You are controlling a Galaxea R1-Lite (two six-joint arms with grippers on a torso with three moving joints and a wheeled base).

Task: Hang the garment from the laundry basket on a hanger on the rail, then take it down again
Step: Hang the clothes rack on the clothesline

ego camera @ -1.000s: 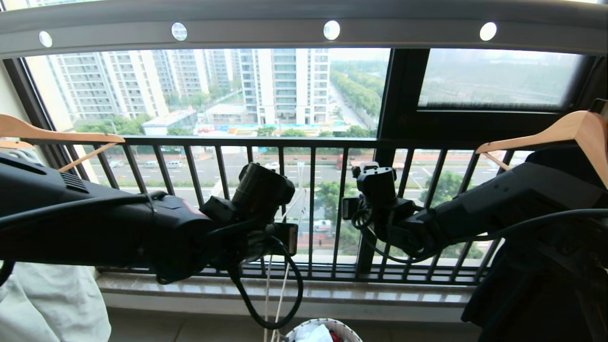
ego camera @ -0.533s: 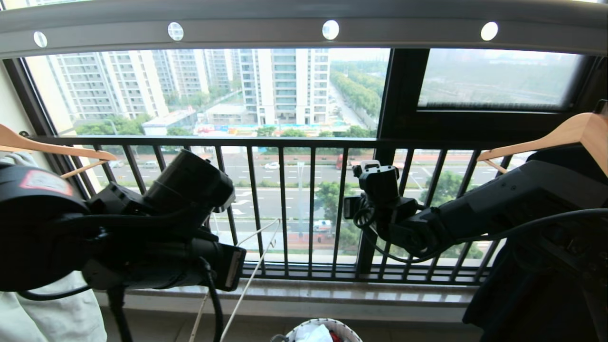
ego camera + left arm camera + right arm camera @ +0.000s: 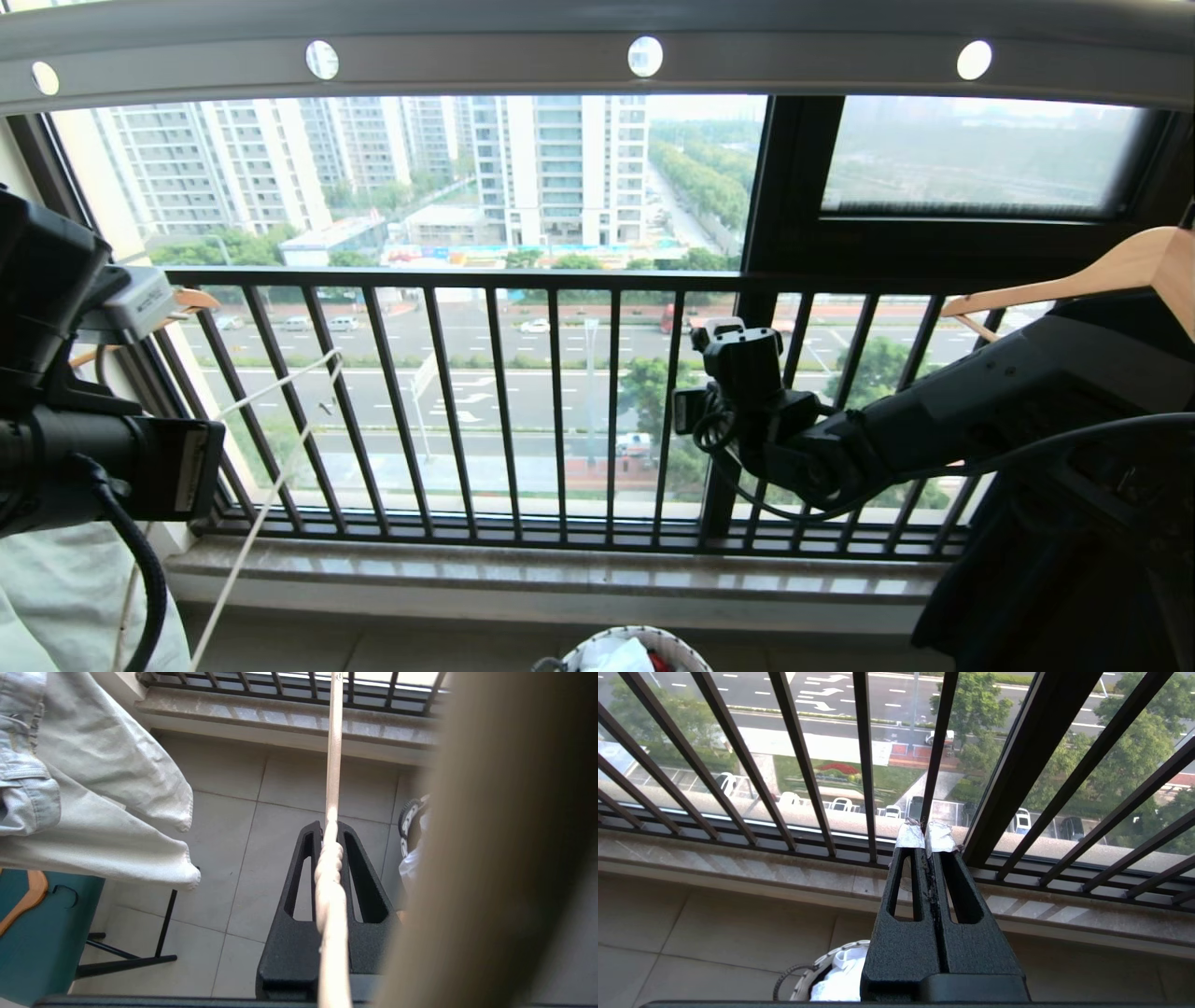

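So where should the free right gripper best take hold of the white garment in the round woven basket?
Probably from straight above: the white garment lies bunched in the open-topped round white woven basket on the floor. Pinch its raised top fold. The right gripper, shut and empty, hovers above.

Rail (image 3: 523, 70): grey metal, dotted with bright round holes.
Hanger (image 3: 332, 779): cream-white wire, twisted pattern at the neck.
Laundry basket (image 3: 808, 983): white woven rim, dark twisted handle.
Garment (image 3: 843, 980): white, bunched.
Fingers (image 3: 909, 836): black, textured, pale silvery tips.
Window railing (image 3: 560, 280): black bars.
Denim garment (image 3: 93, 788): pale green, washed.
Wooden hanger (image 3: 1102, 271): light tan.
Floor (image 3: 224, 812): pale grey tiles.
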